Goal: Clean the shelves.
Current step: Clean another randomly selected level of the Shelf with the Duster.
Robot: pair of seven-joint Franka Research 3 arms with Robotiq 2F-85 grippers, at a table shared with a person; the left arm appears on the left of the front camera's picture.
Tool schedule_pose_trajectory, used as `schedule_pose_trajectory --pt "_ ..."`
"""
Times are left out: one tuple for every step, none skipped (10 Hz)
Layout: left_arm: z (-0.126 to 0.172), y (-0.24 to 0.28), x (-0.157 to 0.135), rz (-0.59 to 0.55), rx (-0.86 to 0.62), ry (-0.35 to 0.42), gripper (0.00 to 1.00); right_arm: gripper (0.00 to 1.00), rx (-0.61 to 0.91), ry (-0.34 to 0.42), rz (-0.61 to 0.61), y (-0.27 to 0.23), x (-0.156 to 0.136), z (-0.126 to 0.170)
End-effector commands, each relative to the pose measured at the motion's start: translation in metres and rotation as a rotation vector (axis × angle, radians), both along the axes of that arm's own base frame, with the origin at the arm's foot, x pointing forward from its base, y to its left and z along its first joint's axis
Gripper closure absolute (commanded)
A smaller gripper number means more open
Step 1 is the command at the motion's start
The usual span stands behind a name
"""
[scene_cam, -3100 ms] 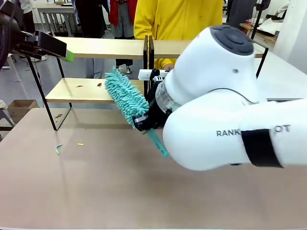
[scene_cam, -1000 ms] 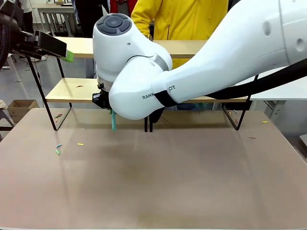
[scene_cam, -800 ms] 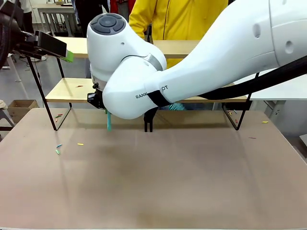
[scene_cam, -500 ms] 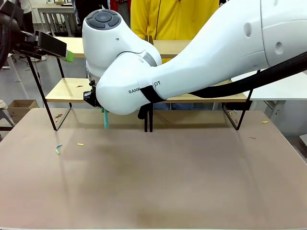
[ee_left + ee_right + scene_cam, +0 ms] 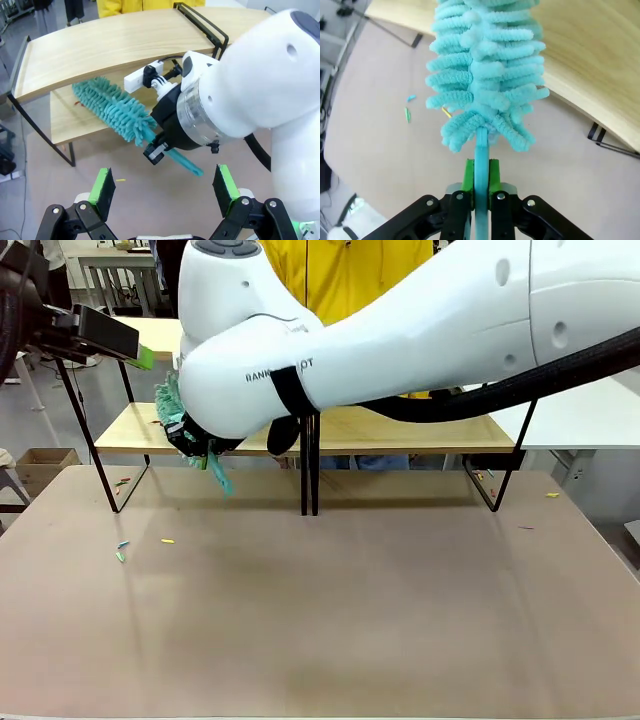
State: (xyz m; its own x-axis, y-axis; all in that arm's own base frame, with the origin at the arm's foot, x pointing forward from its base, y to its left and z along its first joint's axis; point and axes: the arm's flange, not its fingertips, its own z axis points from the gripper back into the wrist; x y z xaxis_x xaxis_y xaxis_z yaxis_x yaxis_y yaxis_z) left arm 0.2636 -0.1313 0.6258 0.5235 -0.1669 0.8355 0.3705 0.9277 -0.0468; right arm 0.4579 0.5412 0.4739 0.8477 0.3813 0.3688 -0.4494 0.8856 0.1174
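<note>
The worktop [image 5: 330, 620] is a wide beige surface, and the shelves [image 5: 400, 430] stand along its far edge: light wooden boards in thin black frames, two tiers, with two black uprights meeting near the middle. Behind them a person in a yellow top [image 5: 345, 270] stands at the far side.

The right arm [image 5: 400, 330] is the largest moving thing in the front view. It comes in from the right and reaches far across the middle to the left part of the shelves. Its right pincer [image 5: 480, 172] is closed tight on the thin teal handle of a duster [image 5: 112, 110], with the green pads pressing the handle from both sides. In the left wrist view the fluffy teal head of the duster lies slanted in the space between the lower and the upper board, at the left end of the shelves, and the handle end sticks out below the pincer toward the worktop. Whether the fibres really touch the lower board I cannot tell.

The left pincer [image 5: 164, 184] hangs high at the left, well apart from the shelves, with its two green pads standing wide from each other and nothing between them.

Some small coloured scraps [image 5: 121, 550] lie on the worktop at the left, near the foot of the frame.
</note>
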Motion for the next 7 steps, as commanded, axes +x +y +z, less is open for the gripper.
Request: schedule_pose_trajectory --pt "0.001 0.001 -0.001 0.009 0.004 -0.006 0.0 0.87 -0.033 0.069 0.177 -0.003 0.009 0.01" --pt "0.001 0.001 -0.001 0.009 0.004 -0.006 0.0 0.87 -0.059 0.11 0.305 -0.009 0.007 0.012" --pt "0.001 0.001 -0.001 0.009 0.004 -0.006 0.0 0.87 -0.009 0.122 0.371 -0.021 0.008 0.011" --pt "0.001 0.001 -0.001 0.009 0.004 -0.006 0.0 0.87 -0.016 0.133 0.445 -0.03 0.006 0.008" --pt "0.001 0.001 -0.001 0.009 0.004 -0.006 0.0 0.87 -0.046 0.141 0.527 -0.043 0.004 0.005" --pt "0.001 0.001 -0.001 0.009 0.004 -0.006 0.0 0.87 -0.041 0.168 0.569 -0.057 0.001 0.003" --pt "0.001 0.001 -0.001 0.009 0.004 -0.006 0.0 0.87 -0.008 0.173 0.543 -0.073 0.001 0.003"
